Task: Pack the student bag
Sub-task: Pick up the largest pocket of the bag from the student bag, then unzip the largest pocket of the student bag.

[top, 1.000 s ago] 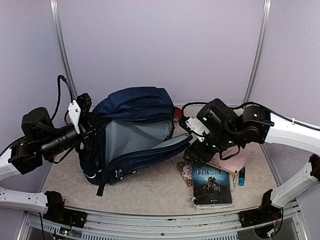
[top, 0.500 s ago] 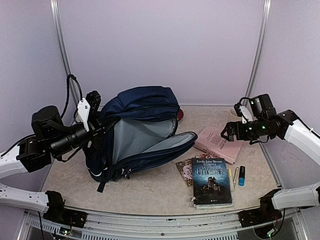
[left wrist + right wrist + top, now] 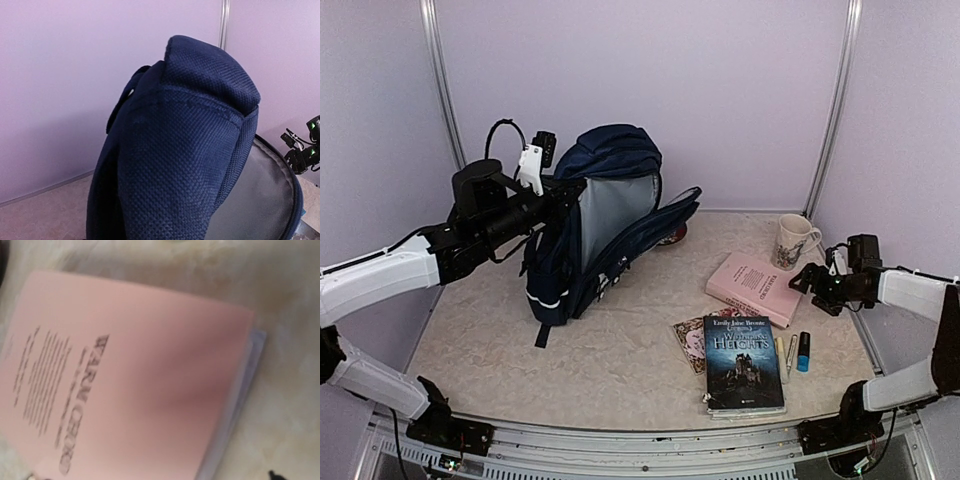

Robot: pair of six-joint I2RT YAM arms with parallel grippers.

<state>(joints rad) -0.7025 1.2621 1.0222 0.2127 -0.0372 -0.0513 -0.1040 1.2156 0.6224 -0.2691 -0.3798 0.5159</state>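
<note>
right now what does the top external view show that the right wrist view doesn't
Only top external: the student bag standing upright, gripped by the left end effector, plus a mug, a dark novel, a blue marker and the right end effector. Only right wrist: the pink book and its cover lettering up close, though blurred. Both: the pink book lying on the table.

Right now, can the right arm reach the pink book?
Probably yes. The right gripper hangs open just beside the pink book, which lies flat with nothing on it; the mug stands behind, out of the way.
</note>
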